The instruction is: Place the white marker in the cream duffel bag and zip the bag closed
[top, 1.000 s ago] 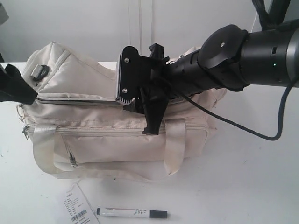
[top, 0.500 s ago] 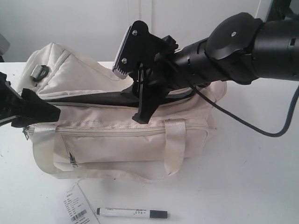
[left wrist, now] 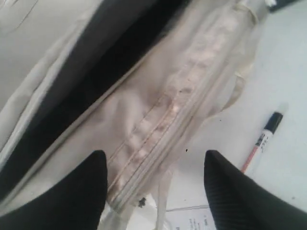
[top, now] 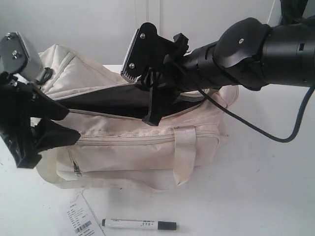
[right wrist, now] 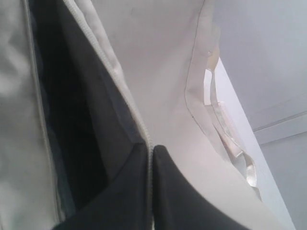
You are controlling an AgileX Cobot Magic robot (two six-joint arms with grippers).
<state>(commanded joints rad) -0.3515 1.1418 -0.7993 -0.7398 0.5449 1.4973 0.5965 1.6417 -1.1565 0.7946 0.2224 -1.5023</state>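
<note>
The white table (top: 266, 187) carries everything. On it sits the cream duffel bag (top: 147, 147), front pocket and strap handles facing the exterior camera. Its top zipper is undone, and the dark opening (top: 108, 101) gapes along most of the top.

My right gripper (right wrist: 149, 153) reaches in from the right side. Its fingers are pressed together on the zipper edge of the bag's upper flap and hold that edge up, so the mouth stands open. My left gripper (left wrist: 152, 163) hangs at the bag's left end, over the front wall just below the opening. Its fingers are spread apart with nothing between them.

In front of the bag a paper tag (top: 78, 216) lies flat. Just beside it is the white marker (top: 139, 224), on its side and parallel to the bag's front, well apart from both my grippers.

I judge the step in hand to be opening the bag, and that looks done. The marker is not yet picked up.

The next move falls to my left arm. It should drop to the table, line its fingers across the marker's barrel and close on it, clear of the tag. My right hand should hold the flap raised so there is a gap to drop the marker through. Zipping comes after that.
</note>
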